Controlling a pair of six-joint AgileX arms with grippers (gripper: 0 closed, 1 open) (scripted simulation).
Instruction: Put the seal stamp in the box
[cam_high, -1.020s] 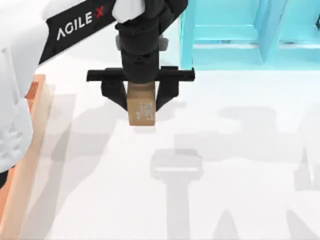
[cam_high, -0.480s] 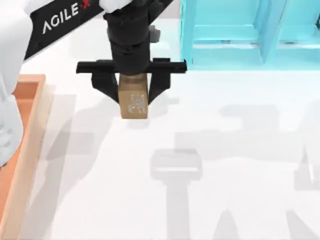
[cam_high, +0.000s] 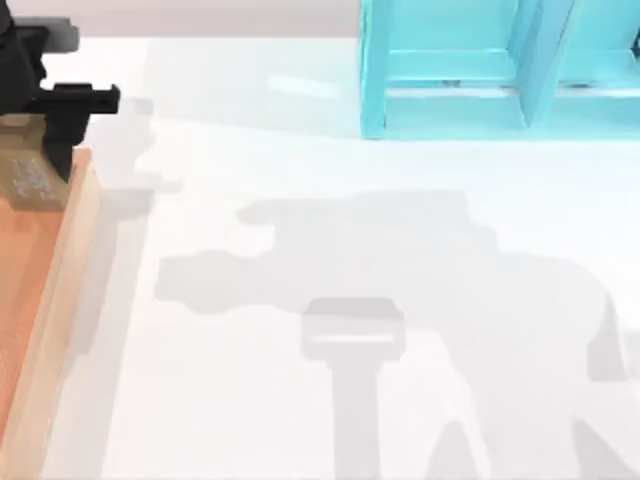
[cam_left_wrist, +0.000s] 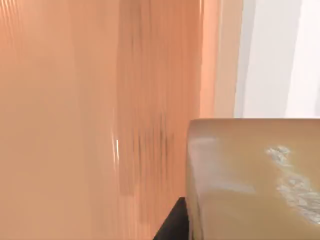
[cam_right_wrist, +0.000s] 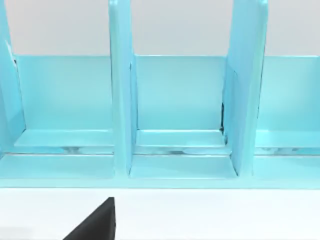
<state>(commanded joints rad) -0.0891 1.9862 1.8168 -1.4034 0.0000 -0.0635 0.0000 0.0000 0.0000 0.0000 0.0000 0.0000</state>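
Note:
The seal stamp, a tan-brown block with a whitish speckled face, hangs at the far left edge of the top view. My left gripper is shut on it. The stamp is above the orange-brown inside of the box, just within its light wood right rim. In the left wrist view the seal stamp looms close, with the box floor beneath it and the rim beside it. One black finger of my right gripper shows in the right wrist view, facing the shelf.
A turquoise shelf unit with upright dividers stands at the back right of the table; the right wrist view looks into the shelf unit. Between box and shelf lies white tabletop, crossed by arm shadows.
My left gripper has carried the stamp from the table's middle back far to the left, and it now hangs over the box. The shelf has not moved.

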